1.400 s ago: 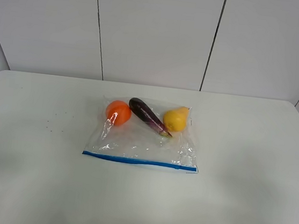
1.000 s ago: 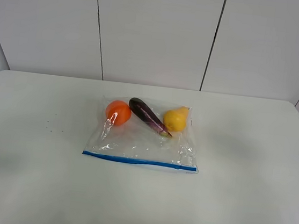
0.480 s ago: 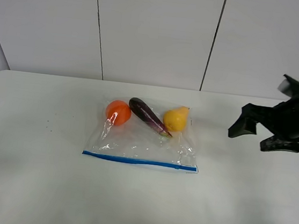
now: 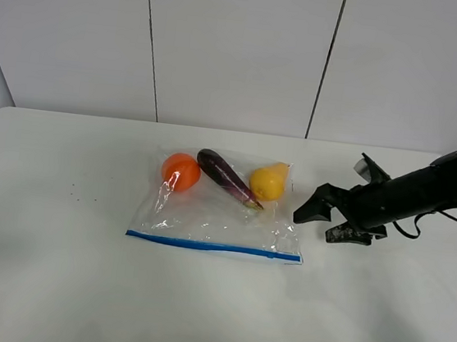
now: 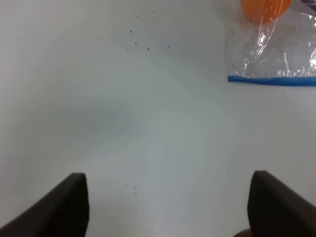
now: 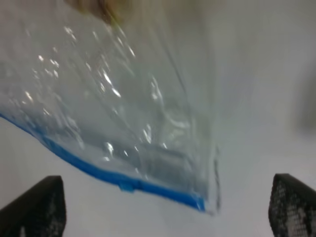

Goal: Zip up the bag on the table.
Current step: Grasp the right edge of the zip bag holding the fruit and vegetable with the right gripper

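Observation:
The bag point(image 4: 215, 215) lies flat mid-table on the table point(image 4: 51, 275). Its blue zip strip point(image 4: 213, 247) runs along the near edge. An orange point(image 4: 181, 170), an eggplant point(image 4: 228, 177) and a pear point(image 4: 268, 181) sit at its far side. My right gripper point(image 4: 327, 222) is open and empty, low over the table just right of the bag's right edge. The right wrist view shows the bag's corner point(image 6: 113, 98) and strip point(image 6: 98, 170) close up, ahead of the gripper point(image 6: 165, 210). My left gripper point(image 5: 168, 207) is open and far from the bag's corner point(image 5: 276, 54). It is out of the exterior view.
A few small dark specks point(image 4: 77, 197) mark the table left of the bag. A white panelled wall point(image 4: 242, 49) stands behind the table's far edge. The right arm point(image 4: 424, 193) stretches in from the right edge of the exterior view.
The right arm has come into view from the right and swung left and down, ending beside the bag's right edge. The bag has not moved.

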